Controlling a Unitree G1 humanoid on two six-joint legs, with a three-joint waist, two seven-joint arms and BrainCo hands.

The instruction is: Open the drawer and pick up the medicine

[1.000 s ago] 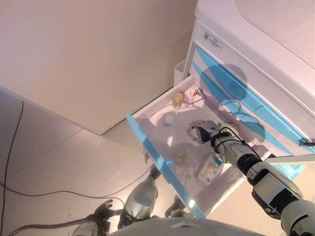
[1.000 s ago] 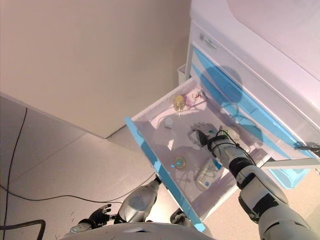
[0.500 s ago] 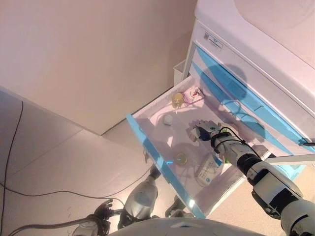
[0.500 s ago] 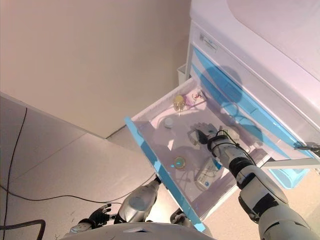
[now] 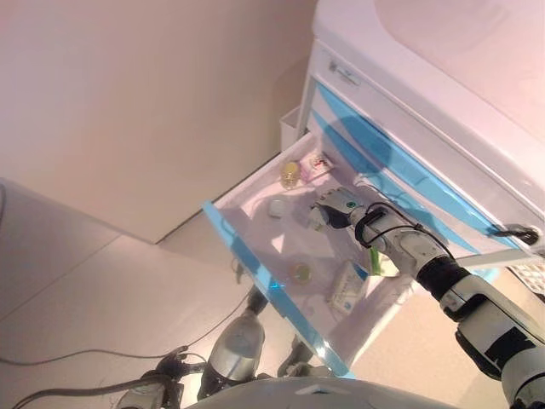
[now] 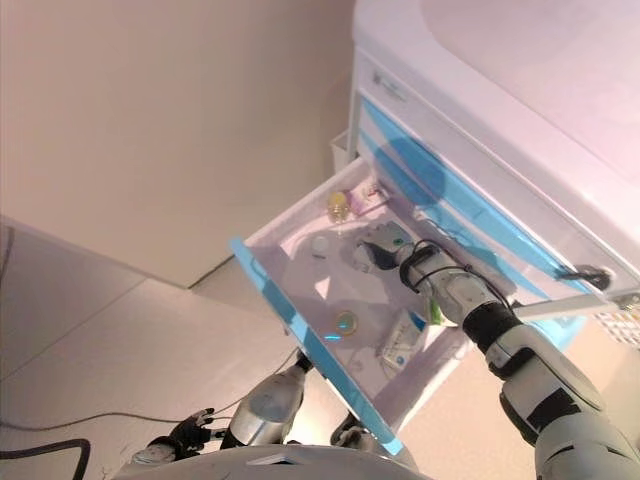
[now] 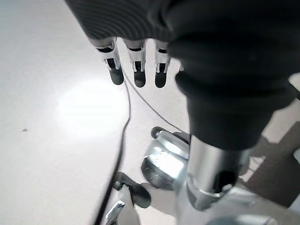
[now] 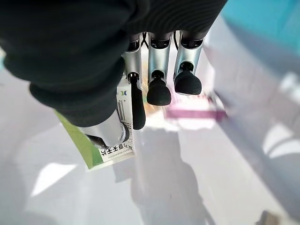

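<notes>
The drawer [image 5: 255,256] is white inside with a bright blue front. The medicine box [image 8: 108,140] is white with a green panel and dark print. A yellowish jar [image 5: 290,175] and a pink-and-white pack [image 5: 318,164] lie at the back.

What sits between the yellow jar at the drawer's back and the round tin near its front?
Between the yellow jar and the round tin lies only a small white cap, slightly off the line; both eye views show it.

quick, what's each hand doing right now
Left hand: open, empty, hanging by the floor.
Right hand: shut on a green and white medicine box in the drawer.
</notes>
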